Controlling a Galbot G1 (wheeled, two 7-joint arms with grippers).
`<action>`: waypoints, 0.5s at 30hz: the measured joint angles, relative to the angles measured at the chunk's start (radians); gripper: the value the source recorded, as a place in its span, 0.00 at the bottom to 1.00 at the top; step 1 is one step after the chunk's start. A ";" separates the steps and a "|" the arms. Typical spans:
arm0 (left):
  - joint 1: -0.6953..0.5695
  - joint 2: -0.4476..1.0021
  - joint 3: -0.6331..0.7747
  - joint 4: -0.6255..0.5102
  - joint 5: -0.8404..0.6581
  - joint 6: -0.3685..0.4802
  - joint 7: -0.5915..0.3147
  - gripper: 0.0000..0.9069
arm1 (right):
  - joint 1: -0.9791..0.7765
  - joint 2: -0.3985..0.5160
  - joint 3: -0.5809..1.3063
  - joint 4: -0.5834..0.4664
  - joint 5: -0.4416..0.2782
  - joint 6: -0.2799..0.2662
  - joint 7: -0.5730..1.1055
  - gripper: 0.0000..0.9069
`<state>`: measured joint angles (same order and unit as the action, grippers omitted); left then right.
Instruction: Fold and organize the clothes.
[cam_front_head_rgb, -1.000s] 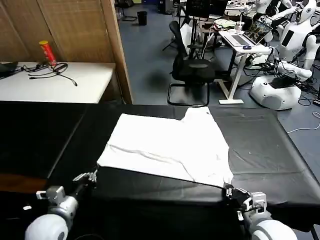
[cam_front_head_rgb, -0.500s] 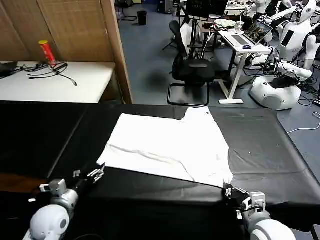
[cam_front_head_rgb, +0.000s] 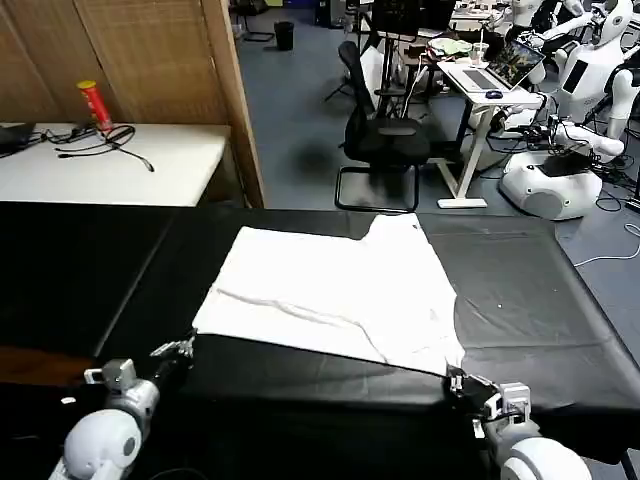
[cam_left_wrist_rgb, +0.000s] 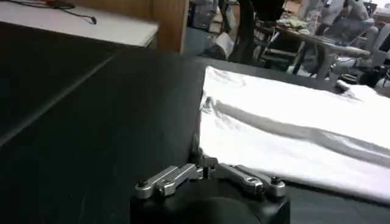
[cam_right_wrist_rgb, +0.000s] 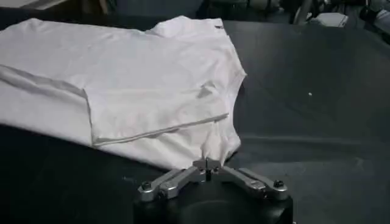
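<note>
The T-shirt (cam_front_head_rgb: 335, 295) lay plain white side up on the black table (cam_front_head_rgb: 520, 300), partly folded, one layer turned over the body with a long crease across it. The left gripper (cam_front_head_rgb: 177, 351) sat at its near left corner and the right gripper (cam_front_head_rgb: 457, 381) at its near right corner. The right wrist view showed the folded flap's edge and the right gripper (cam_right_wrist_rgb: 208, 165) pinched shut on the shoulder; the left wrist view showed the left gripper (cam_left_wrist_rgb: 203, 163) closed at the shirt's edge.
</note>
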<state>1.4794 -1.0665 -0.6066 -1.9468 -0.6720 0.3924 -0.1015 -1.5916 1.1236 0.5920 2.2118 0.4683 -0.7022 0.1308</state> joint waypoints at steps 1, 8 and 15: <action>0.009 -0.002 -0.004 -0.013 0.004 0.005 -0.008 0.00 | -0.005 -0.009 0.002 0.005 0.005 -0.003 0.000 0.04; 0.101 -0.024 -0.027 -0.130 0.055 0.028 -0.043 0.00 | -0.038 -0.069 0.019 0.027 0.022 -0.025 0.003 0.04; 0.197 -0.043 -0.050 -0.213 0.123 0.045 -0.060 0.00 | -0.037 -0.101 0.013 0.023 0.023 -0.034 0.004 0.04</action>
<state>1.6764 -1.1093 -0.6561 -2.1594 -0.5489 0.4369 -0.1617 -1.6287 1.0223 0.6047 2.2352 0.4914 -0.7360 0.1343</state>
